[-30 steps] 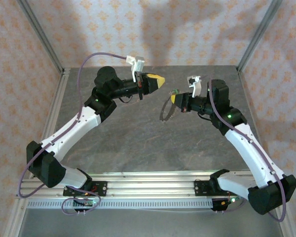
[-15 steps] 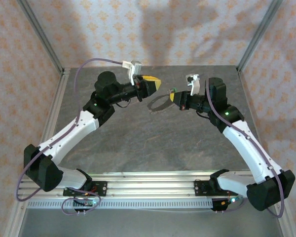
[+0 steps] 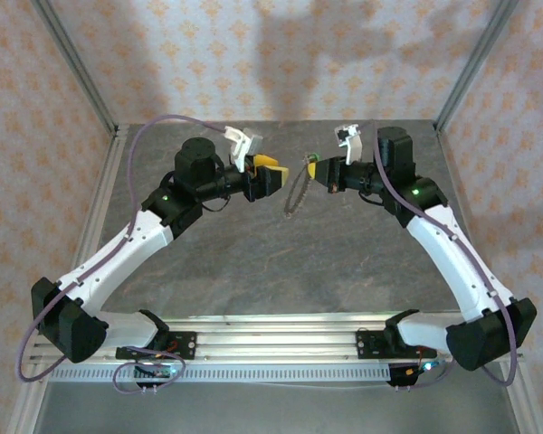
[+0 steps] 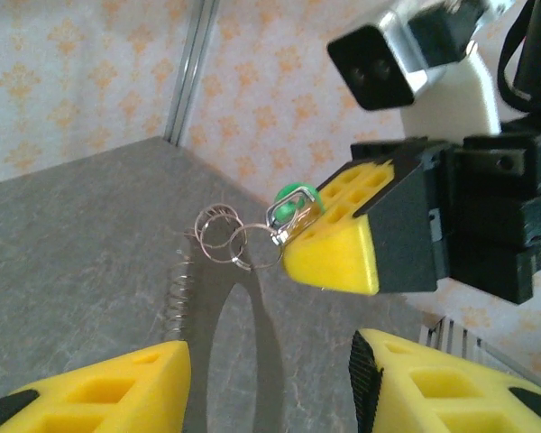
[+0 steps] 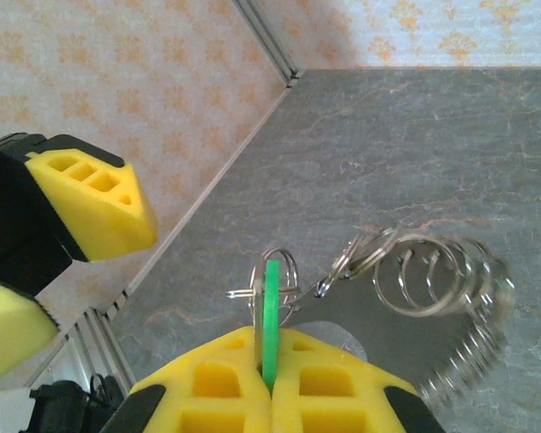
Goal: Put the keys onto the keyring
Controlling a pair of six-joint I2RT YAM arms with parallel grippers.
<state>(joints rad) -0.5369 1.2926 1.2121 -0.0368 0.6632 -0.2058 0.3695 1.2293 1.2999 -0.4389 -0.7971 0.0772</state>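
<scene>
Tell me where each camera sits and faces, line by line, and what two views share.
Top external: above and behind the bases, looking down on the table; both arms show, left gripper facing right gripper.
Left wrist: on the left arm, facing the right gripper; own open yellow fingers at bottom.
Right wrist: on the right arm, facing the left gripper; own fingers shut on the green key.
Shared: both wrist views show the keyring hanging near the key.
</scene>
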